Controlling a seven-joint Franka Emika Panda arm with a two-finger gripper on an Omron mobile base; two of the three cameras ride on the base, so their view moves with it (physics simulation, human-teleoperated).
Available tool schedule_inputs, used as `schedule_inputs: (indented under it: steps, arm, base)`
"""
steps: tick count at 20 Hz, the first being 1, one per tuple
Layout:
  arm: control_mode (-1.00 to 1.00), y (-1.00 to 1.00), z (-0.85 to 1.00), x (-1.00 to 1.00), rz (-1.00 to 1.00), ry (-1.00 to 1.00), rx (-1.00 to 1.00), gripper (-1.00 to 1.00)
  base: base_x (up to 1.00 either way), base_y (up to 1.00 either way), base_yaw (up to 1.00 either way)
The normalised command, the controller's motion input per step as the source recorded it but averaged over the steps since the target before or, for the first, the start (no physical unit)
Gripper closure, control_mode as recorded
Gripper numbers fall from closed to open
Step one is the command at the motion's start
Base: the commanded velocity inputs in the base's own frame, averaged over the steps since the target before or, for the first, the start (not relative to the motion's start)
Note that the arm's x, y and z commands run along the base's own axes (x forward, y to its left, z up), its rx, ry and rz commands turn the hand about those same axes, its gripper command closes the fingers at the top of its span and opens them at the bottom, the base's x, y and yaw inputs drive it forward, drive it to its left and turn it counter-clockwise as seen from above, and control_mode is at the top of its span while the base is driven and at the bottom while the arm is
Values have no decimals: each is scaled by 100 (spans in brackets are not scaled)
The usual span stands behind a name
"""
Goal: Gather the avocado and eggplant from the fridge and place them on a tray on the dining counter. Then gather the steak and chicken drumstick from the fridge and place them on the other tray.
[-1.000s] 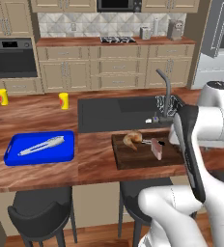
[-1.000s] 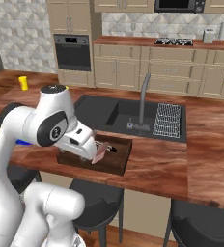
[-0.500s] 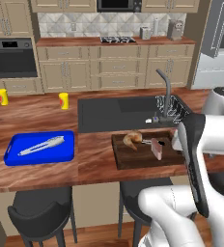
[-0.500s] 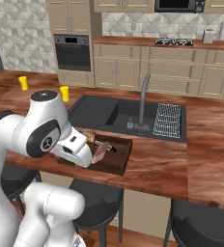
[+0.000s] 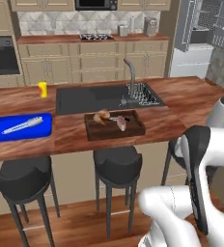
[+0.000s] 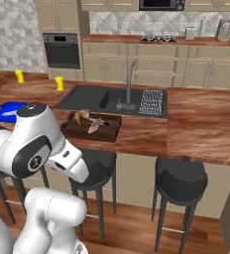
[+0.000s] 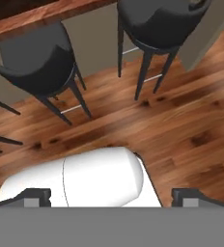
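The dining counter [image 5: 70, 137] runs left to right, its near edge overhanging three black stools [image 5: 117, 161]; bare wooden floor [image 7: 181, 120] lies open in front of them. The gripper [image 7: 111, 197] points down at that floor, its two finger tips [image 7: 35, 197] standing wide apart with nothing between them.

On the dark brown tray [image 5: 115, 125], in front of the sink [image 5: 87, 98], lie the chicken drumstick [image 5: 103, 116] to the left and the steak [image 5: 121, 123] to the right. The blue tray [image 5: 21, 127] sits far left on the counter; the pale, elongated contents are too small to name. At far right the fridge [image 5: 201, 41] stands open, cut off by the frame.
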Motion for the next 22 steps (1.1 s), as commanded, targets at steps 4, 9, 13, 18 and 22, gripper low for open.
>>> schedule_inputs:
  steps: [4, 9, 13, 18, 22]
  arm:
    - [100, 0, 0, 0, 0, 0, 0, -100]
    - [100, 0, 0, 0, 0, 0, 0, -100]
    - [100, 0, 0, 0, 0, 0, 0, -100]
    - [100, 0, 0, 0, 0, 0, 0, -100]
    - [100, 0, 0, 0, 0, 0, 0, -100]
  base:
    - [-22, -100, -6]
    - [0, -100, -1]
    - [0, -100, 0]
    - [0, -100, 0]
    - [7, -100, 0]
